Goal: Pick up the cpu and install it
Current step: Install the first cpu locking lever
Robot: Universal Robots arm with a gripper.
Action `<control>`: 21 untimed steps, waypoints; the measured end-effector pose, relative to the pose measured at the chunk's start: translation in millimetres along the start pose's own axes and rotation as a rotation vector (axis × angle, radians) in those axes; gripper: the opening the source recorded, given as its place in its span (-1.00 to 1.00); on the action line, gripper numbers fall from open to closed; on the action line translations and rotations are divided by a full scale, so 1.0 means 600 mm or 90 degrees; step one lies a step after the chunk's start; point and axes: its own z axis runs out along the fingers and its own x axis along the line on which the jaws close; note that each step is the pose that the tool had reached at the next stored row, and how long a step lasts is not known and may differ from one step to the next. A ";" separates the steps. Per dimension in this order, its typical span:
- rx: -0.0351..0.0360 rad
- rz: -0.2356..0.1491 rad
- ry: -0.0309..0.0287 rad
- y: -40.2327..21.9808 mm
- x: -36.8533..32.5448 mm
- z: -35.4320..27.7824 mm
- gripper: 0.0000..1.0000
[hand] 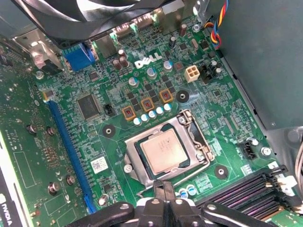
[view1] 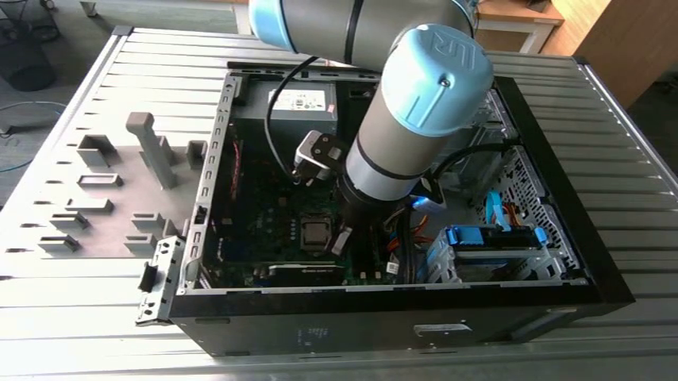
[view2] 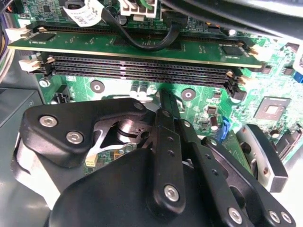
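Exterior view: the arm [view1: 408, 135] reaches down into an open black computer case [view1: 424, 313] lying on a slatted metal table [view1: 95, 317]; the lower end of the arm sits just above the green motherboard [view1: 249, 230]. The cpu [view1: 314, 232] lies flat in its socket frame [view1: 300, 219], just beside the arm's tip toward the exterior view's left, not lifted. Grey plastic holder blocks [view1: 154, 151] stand on the table outside the case, well apart from the tool. A blue drive bracket [view1: 482, 236] sits on the other side of the arm. First wrist view: the gripper [hand: 164, 187] shows as two thin black fingers [hand: 159, 189] pressed side by side with no gap visible between them and nothing between them. Their tips sit right at the near edge of the socket frame [hand: 201, 161]. The cpu [hand: 163, 150], silvery top up, lies seated inside that frame, just ahead of the tips; contact with the chip cannot be confirmed. Dark memory slots [hand: 246, 191] lie to one side of the fingers, a long blue expansion slot [hand: 71, 151] to the other. Second wrist view: gripper [view2: 165, 97] body and black linkages [view2: 80, 125] fill the foreground; fingers together, tips pointing toward the memory slots [view2: 137, 71], one holding a green memory module [view2: 132, 49]. A black cable [view2: 142, 42] loops over that module.
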 end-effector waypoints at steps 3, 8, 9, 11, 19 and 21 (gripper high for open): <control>-0.0032 -0.001 -0.0065 -0.001 0.002 0.000 -0.79; -0.0067 -0.002 -0.0137 -0.001 0.003 -0.001 -0.79; -0.0071 -0.003 -0.0144 -0.001 0.003 -0.001 -0.79; -0.0079 -0.003 -0.0164 0.000 0.003 -0.004 -0.79; -0.0093 -0.003 -0.0187 0.002 0.003 -0.017 -0.79; -0.0095 -0.003 -0.0191 0.003 0.003 -0.025 -0.79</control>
